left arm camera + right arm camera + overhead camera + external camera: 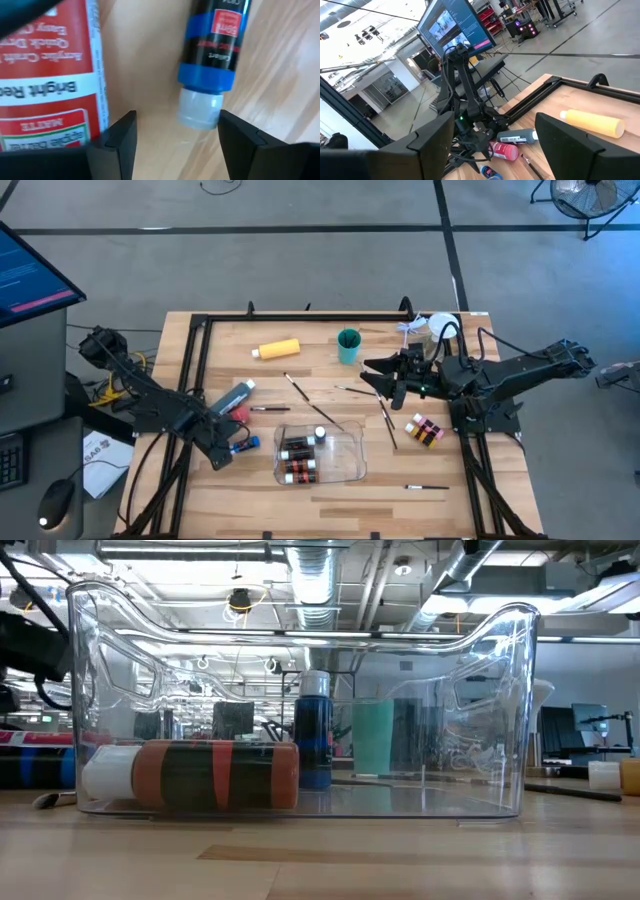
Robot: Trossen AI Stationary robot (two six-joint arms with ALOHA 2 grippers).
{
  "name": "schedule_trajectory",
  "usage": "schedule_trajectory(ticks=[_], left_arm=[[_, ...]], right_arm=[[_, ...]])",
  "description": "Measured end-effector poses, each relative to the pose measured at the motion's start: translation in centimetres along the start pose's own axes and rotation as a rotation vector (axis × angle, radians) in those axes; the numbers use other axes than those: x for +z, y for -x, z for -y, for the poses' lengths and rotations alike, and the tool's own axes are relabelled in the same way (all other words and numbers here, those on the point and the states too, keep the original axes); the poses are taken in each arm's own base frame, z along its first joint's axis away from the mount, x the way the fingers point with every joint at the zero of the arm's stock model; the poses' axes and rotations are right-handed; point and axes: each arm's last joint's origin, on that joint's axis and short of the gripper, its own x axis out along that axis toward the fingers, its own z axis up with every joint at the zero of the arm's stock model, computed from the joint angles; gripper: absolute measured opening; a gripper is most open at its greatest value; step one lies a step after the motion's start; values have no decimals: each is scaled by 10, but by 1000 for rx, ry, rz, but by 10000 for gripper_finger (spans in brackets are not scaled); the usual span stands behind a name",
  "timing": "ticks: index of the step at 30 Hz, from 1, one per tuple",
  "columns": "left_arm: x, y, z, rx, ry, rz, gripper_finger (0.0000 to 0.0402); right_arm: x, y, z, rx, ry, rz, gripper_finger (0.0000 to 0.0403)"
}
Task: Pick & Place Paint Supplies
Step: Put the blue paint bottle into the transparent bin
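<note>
Left end effector — fingers parted, holding nothing — hovers over the blue paint tube's clear cap, beside the red-labelled paint tube on the wooden desk; right end effector gapes wide, empty.

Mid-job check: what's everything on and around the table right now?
yellow bottle: one, yellow, lying at the far side
teal cup: one, teal, upright beside the yellow bottle
grey tube, red tube, blue tube: one each, left side
brushes: about six, dark, thin, scattered mid-table and right
clear tray: one, transparent, near centre
small bottles in tray: at least two, brown-red, lying down
small bottles outside: a cluster, right of the tray
table: one, light wood
monitor: one, blue screen, off the table's left
left pincer: open, astride the blue tube's cap
right pincer: open, above the brushes
</note>
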Motion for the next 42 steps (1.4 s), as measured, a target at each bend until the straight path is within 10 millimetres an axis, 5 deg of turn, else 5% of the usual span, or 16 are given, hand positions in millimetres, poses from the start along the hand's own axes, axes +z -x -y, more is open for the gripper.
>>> schedule_trajectory(ticks=[16, 29, 42], left_arm=[[1, -6, -1, -22, -36, 62, 169], [3, -7, -3, -49, -9, 49, 28], [5, -4, 2, -87, 1, 58, 28]], right_arm=[[0, 0, 0, 0, 0, 0, 270], [5, -1, -1, 17, -25, 40, 270], [5, -1, -1, 20, -29, 46, 270]])
